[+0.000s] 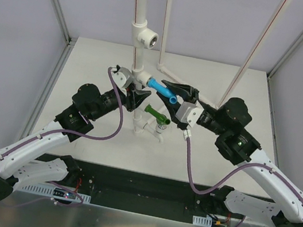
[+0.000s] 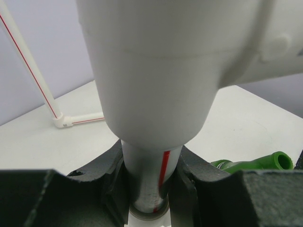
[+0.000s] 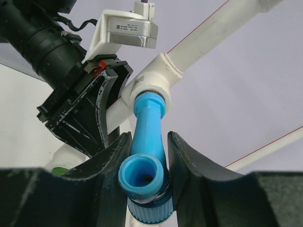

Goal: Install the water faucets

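Wide white table (image 1: 90, 62), and rising from its middle the white pipe stand (image 1: 139, 59). Left gripper (image 2: 149, 189) is clamped tight on the stand's upright pipe, dark fingers hugging both sides just below a fat white joint.

Over to the right gripper (image 3: 147, 156): jaws drawn in, pressing the light blue faucet (image 3: 147, 137) from either side. That faucet's slim neck runs up into the round socket of a white tee (image 3: 151, 92) on the stand. Its open spout mouth faces the wrist camera, with a darker ribbed collar beneath.

Smallest of all, the dark green faucet (image 1: 156, 114) sits lower, at a white fitting near the stand's foot, untouched by either gripper.
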